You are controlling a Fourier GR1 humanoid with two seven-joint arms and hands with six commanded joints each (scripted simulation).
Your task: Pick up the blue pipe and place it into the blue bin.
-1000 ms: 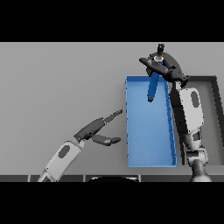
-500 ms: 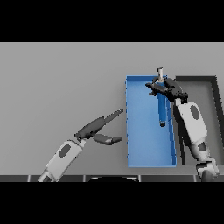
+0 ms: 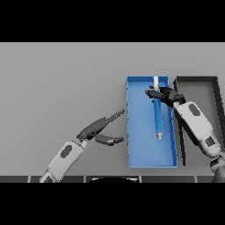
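Nearest to me, the left hand [image 3: 94, 132] sits over the grey counter [image 3: 61, 83] just to the left of the blue bin [image 3: 140, 156], its fingers [image 3: 115, 115] stretched out straight toward the bin's near wall and the thumb held apart below them, gripping nothing. The bin is a shallow rectangular tray with low blue walls, lying lengthwise away from me. Inside its outline lies the blue pipe [image 3: 157, 116], a slim straight tube of a slightly deeper blue than the bin floor, with a pale whitish tip at each end, running nearly parallel to the bin's long sides in its right half. Farther back, the right hand [image 3: 165, 94] has its dark fingers curled round the pipe's upper part. To the right of the bin, touching or nearly so, is a dark grey bin [image 3: 218, 94] with the right arm across it.
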